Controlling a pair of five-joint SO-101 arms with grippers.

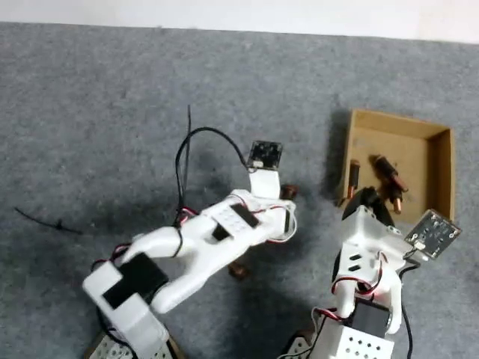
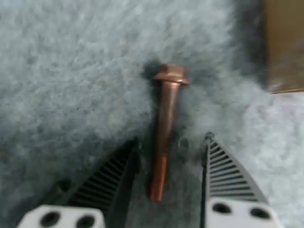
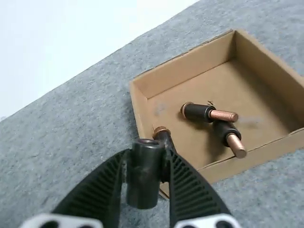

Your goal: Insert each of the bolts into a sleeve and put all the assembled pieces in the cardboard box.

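Two copper hex-head bolts (image 2: 167, 109) loose, one black cylindrical sleeve (image 3: 142, 183) gripped, three sleeved bolts (image 3: 199, 113) boxed!
One bolt lies flat on the grey felt worktop (image 2: 71, 71) between the spread fingers of the left pincer (image 2: 172, 139), untouched, open felt around it; the right pincer (image 3: 147, 155) clamps the sleeve by the brown cardboard box's (image 3: 190, 61) near corner.

Bolts (image 2: 166, 123) copper; sleeve (image 3: 142, 171) black; cardboard box (image 3: 190, 66) plain tan; mat (image 1: 97, 90) mottled grey; surface (image 1: 224, 11) past mat white.
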